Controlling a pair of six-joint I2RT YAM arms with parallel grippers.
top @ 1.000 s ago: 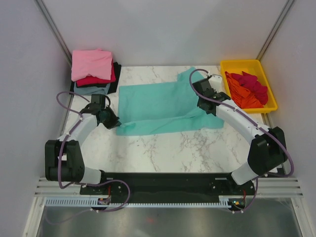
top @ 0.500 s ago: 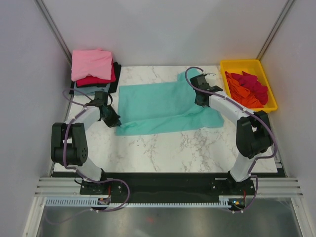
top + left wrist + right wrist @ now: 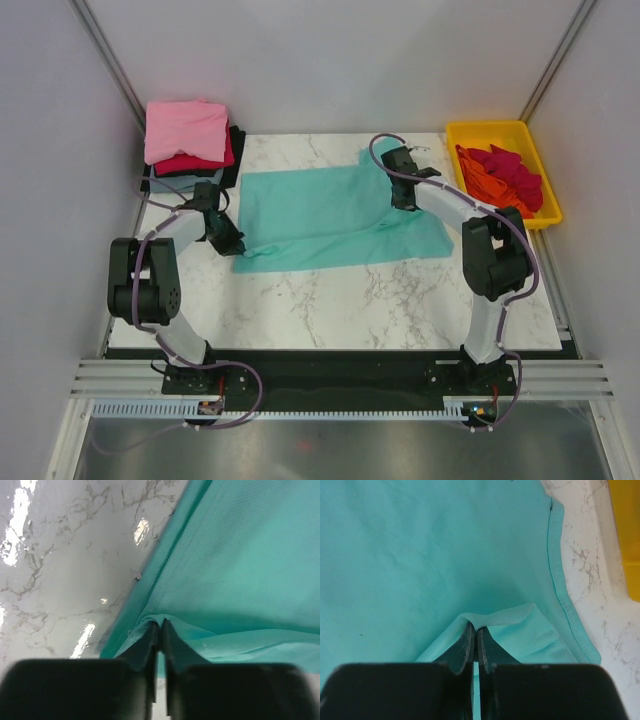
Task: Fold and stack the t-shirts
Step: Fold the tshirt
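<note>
On the marble tabletop [image 3: 340, 300] the teal t-shirt [image 3: 320, 210] lies spread across the middle, its near edge doubled over in a long fold. The left hand [image 3: 160, 625] has its fingers closed tight on the shirt's near-left corner, pinching up a small ridge of cloth. Farther back, the right hand [image 3: 474, 629] is clamped the same way on a fold at the shirt's right side, close to a stitched hem. At the far-left corner sits a folded stack: a pink shirt [image 3: 185, 128] on top, then crimson [image 3: 207, 163], grey-blue [image 3: 186, 183] and black [image 3: 234, 165] ones beneath. At the far-right corner a yellow tray [image 3: 500, 128] holds crumpled red [image 3: 518, 170] and orange [image 3: 488, 188] shirts.
</note>
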